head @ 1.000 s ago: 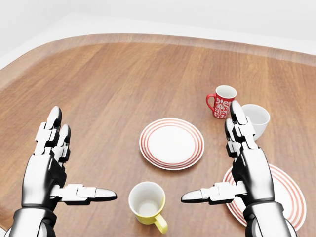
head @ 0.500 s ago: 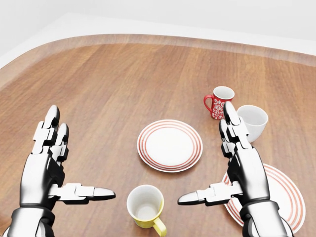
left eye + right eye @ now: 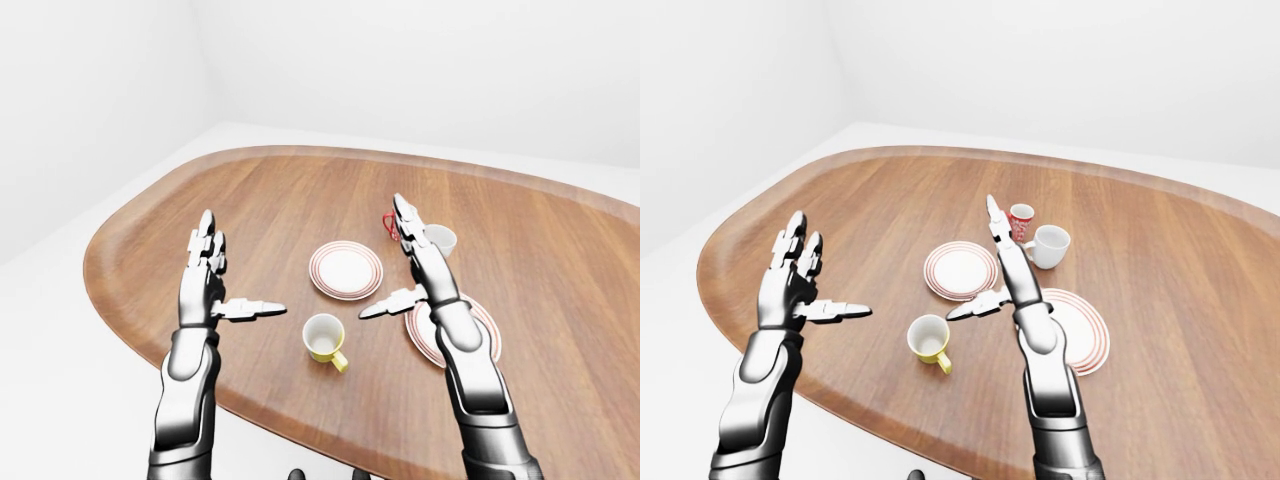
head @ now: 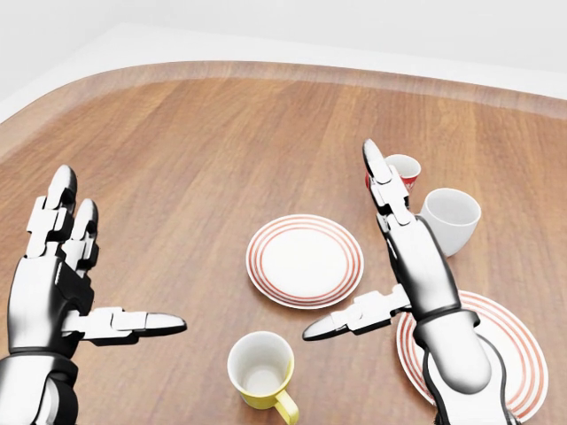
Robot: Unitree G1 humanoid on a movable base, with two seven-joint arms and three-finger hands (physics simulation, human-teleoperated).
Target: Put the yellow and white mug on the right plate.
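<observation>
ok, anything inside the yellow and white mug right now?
Nothing visible: the yellow and white mug stands upright on the table, and its white interior looks empty to the bottom. The part of the inner wall nearest the camera is hidden by the rim. Both hands are open and clear of it.

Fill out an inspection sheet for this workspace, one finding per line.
Surface: brown wooden table, rounded edge.
Job's things: yellow and white mug upright, unheld, handle toward the head view's bottom right; right plate partly hidden by the right arm.
Clutter: second striped plate at centre; red patterned mug; white mug.
Grippers: left hand open, empty; right hand open, empty, raised above the table.
Cables: nothing seen.
Surroundings: plain white floor and walls.
</observation>
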